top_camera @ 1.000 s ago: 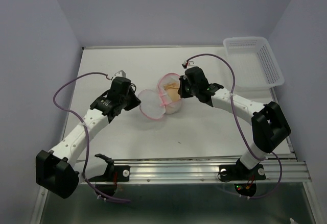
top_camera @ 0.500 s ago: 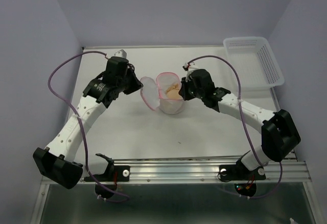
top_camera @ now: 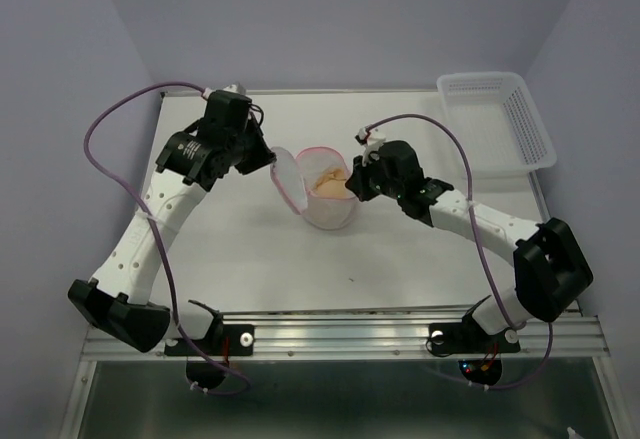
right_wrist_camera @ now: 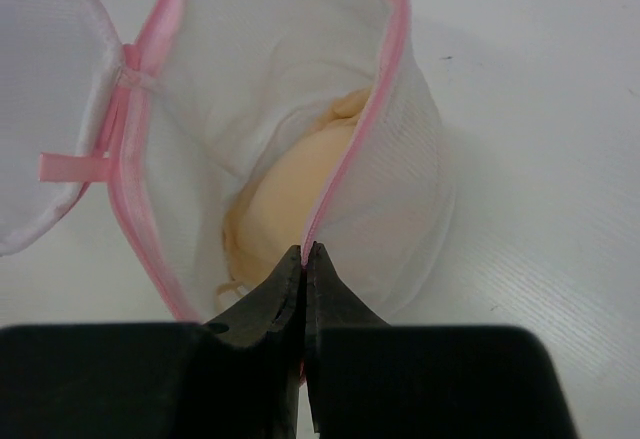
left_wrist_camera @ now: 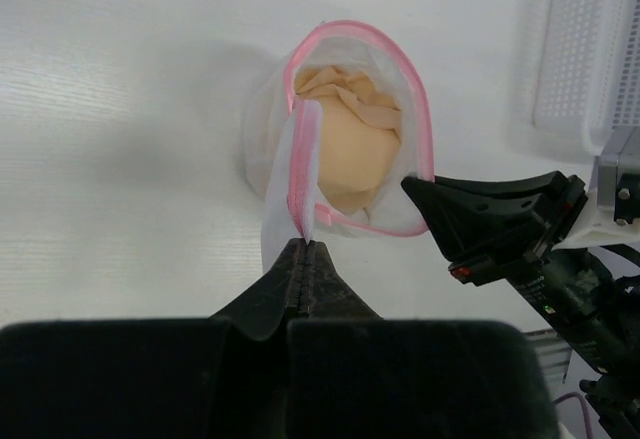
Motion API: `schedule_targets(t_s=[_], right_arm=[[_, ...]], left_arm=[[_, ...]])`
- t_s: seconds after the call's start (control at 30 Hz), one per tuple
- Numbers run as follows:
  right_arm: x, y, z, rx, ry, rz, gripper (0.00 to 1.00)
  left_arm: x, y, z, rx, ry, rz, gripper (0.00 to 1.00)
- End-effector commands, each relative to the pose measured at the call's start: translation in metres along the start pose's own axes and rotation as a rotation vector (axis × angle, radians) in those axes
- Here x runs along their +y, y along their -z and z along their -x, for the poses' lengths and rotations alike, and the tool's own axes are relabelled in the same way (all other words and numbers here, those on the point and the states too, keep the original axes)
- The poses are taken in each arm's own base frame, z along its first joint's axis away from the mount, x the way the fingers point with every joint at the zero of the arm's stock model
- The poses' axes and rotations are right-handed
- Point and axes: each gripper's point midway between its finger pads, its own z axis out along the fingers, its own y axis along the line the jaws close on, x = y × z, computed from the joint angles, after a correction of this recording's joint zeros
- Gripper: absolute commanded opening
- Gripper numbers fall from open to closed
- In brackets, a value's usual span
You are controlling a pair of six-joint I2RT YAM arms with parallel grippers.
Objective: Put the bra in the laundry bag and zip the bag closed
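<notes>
The laundry bag is a white mesh pod with a pink rim, held open at table centre. The tan-peach bra lies inside it; it also shows in the left wrist view and the right wrist view. My left gripper is shut on the edge of the bag's lid flap. My right gripper is shut on the bag's pink rim on the opposite side. The zipper is open. The bag shows in the left wrist view and the right wrist view.
A white plastic lattice basket stands at the back right of the table, also at the left wrist view's right edge. A pink ribbon tab hangs at the lid hinge. The table is white.
Both grippers have kept hold of the bag. The left arm swung up and back, raising the lid flap upright beside the opening.
</notes>
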Motion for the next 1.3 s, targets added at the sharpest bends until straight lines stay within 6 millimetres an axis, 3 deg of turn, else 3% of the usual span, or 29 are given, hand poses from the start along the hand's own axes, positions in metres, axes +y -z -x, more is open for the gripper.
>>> schedule_targets(t_s=[0.0,0.03,0.13,0.27,0.53,0.63,0.9,1.03,1.13,1.17,1.27], right_arm=[[0.031,0.012,0.028,-0.134,0.093,0.165,0.03],[0.045,0.014,0.027,-0.145,0.139,0.223,0.03],[0.061,0.016,0.019,-0.153,0.197,0.288,0.03],[0.066,0.011,0.014,-0.157,0.188,0.322,0.03],[0.082,0.002,0.007,-0.164,0.193,0.401,0.03],[0.09,0.001,0.001,-0.159,0.203,0.443,0.03],[0.085,0.001,-0.027,-0.111,0.239,0.453,0.05],[0.075,0.001,-0.029,-0.123,0.237,0.398,0.05],[0.07,-0.001,-0.031,-0.131,0.233,0.367,0.05],[0.065,-0.003,-0.032,-0.132,0.205,0.339,0.04],[0.063,-0.003,-0.037,-0.133,0.178,0.325,0.03]], left_arm=[[0.0,0.02,0.015,-0.034,0.034,0.047,0.0],[-0.001,0.019,0.015,-0.027,0.042,0.053,0.0],[0.0,0.015,0.014,-0.005,0.085,0.09,0.0],[-0.006,0.017,0.019,0.021,0.142,0.129,0.0],[0.0,-0.031,-0.002,0.129,0.148,0.244,0.0],[-0.012,-0.047,0.001,0.114,0.139,0.243,0.0],[-0.042,-0.051,0.031,0.005,0.144,0.181,0.0],[-0.058,-0.063,0.035,0.001,0.124,0.11,0.04],[-0.085,-0.078,0.019,0.036,0.089,0.022,0.04],[-0.099,-0.081,0.006,0.063,0.049,-0.01,0.04],[-0.103,-0.106,-0.011,0.13,0.024,0.026,0.04]])
